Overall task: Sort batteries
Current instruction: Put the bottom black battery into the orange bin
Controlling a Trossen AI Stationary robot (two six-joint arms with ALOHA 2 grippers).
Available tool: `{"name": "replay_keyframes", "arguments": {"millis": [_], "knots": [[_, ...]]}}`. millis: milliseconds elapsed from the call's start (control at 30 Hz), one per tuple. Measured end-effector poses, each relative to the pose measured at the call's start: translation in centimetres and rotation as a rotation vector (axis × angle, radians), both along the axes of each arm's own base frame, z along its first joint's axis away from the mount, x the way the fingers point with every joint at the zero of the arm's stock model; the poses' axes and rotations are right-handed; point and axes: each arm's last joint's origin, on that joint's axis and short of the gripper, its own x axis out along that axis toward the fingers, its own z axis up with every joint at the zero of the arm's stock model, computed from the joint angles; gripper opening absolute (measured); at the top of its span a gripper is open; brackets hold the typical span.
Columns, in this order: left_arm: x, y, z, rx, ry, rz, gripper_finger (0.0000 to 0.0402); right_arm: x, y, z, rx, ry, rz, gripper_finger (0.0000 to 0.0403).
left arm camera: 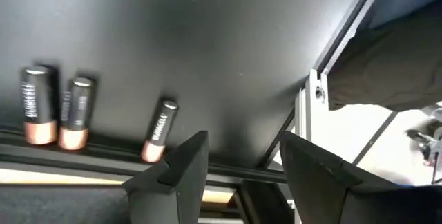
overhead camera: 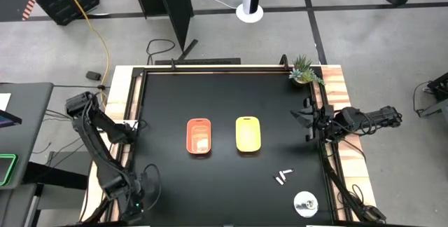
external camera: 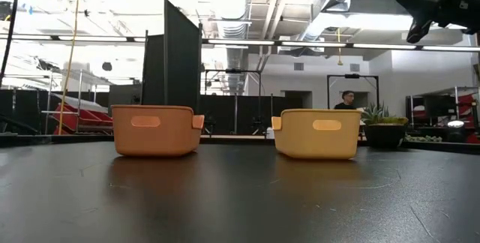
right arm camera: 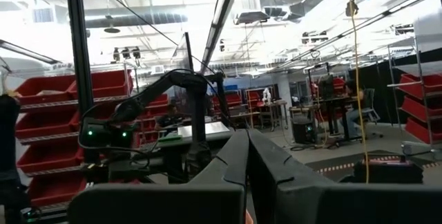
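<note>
Three dark batteries with copper ends (left arm camera: 76,113) lie side by side on the black table against its edge rail, seen in the left wrist view. My left gripper (left arm camera: 242,162) hovers open just beside them, at the table's left edge (overhead camera: 134,125). Several small whitish batteries (overhead camera: 283,178) lie on the table near the right front. The orange tray (overhead camera: 199,137) holds something pale; the yellow tray (overhead camera: 248,134) stands to its right. My right gripper (right arm camera: 246,148) is shut and raised above the table's right edge (overhead camera: 302,118), holding nothing.
A round silvery disc (overhead camera: 305,202) lies at the near right corner. A small potted plant (overhead camera: 304,71) stands at the far right corner. A raised frame rail (left arm camera: 207,162) borders the table. Bare black surface lies between the trays and the left edge.
</note>
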Motion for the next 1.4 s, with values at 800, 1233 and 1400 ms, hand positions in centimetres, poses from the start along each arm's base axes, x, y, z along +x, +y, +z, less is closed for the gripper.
{"name": "replay_keyframes", "arguments": {"millis": [800, 1233, 1400], "knots": [[-1.0, -1.1, -4.0, 0.189, 0.141, -0.109, 0.0174, 0.2, 0.0, -0.4, 0.028, 0.038, 0.016, 0.0029], [-1.1, -1.3, -5.0, 0.219, 0.157, -0.138, 0.0174, 0.2, 0.0, -0.4, 0.027, 0.04, 0.016, 0.0029], [-1.0, -1.7, -6.6, 0.266, 0.197, -0.156, 0.0174, 0.2, 0.0, -0.4, 0.027, 0.041, 0.016, 0.0029]]}}
